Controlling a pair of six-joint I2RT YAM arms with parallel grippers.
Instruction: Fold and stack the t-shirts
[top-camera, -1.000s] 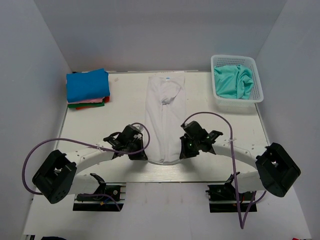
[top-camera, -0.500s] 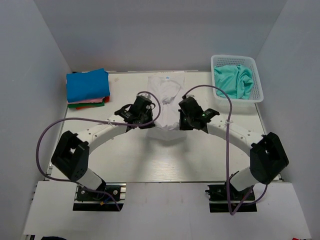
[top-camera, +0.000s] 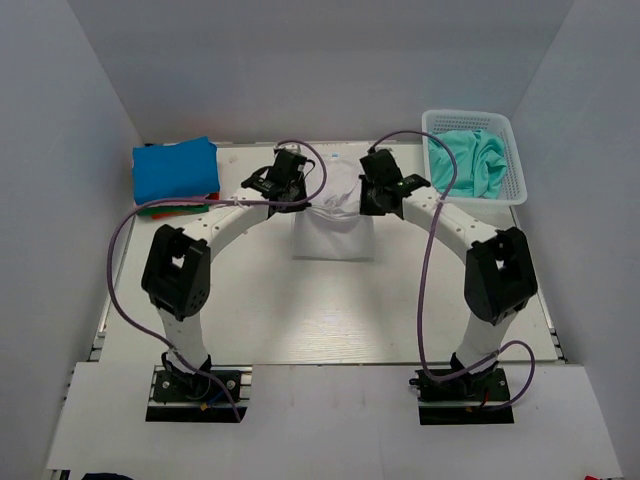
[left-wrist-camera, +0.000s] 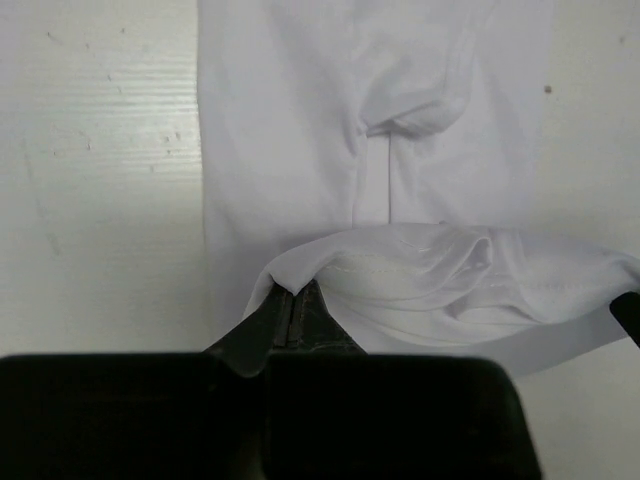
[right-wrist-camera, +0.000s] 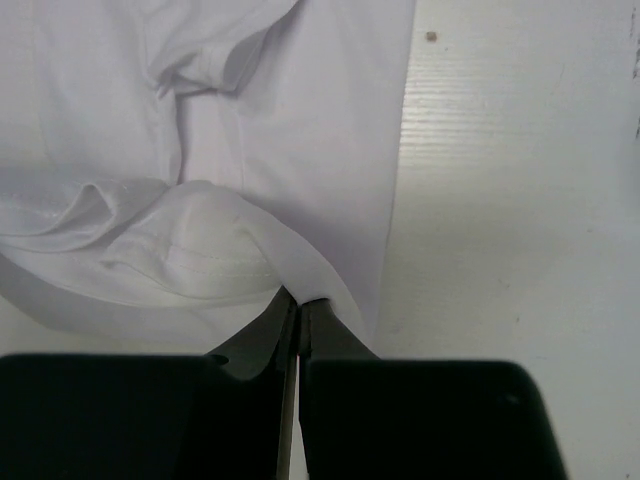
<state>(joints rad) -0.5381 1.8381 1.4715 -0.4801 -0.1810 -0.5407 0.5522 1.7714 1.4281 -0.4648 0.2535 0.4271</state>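
White cloth is pinched in both grippers over the far middle of the table (top-camera: 300, 310). The left gripper (left-wrist-camera: 293, 300) is clamped on one hem corner of the white shirt (top-camera: 335, 235), its fingers pressed together with only the fabric between them. The right gripper (right-wrist-camera: 298, 300) grips the other hem corner the same way. Between the two, the hem sags in a soft curve just above the rest of the shirt.

The shirt is folded into a narrow strip whose long axis runs from near to far, with a sleeve tucked in along the middle. It is doubled over on itself. The lower layer lies flat on the table, its near end is a fold, and the held hem hangs over the far half. Each gripper reaches in from its own side, so the shirt lies directly below and in front of the fingertips.

At the far left corner, well apart from the shirt, is a pile topped by a blue shirt (top-camera: 175, 170), with pink, red and green edges showing under it. At the far right a basket (top-camera: 500, 200) holds a crumpled teal shirt (top-camera: 465, 160), near the right arm. Purple cables loop over both arms.
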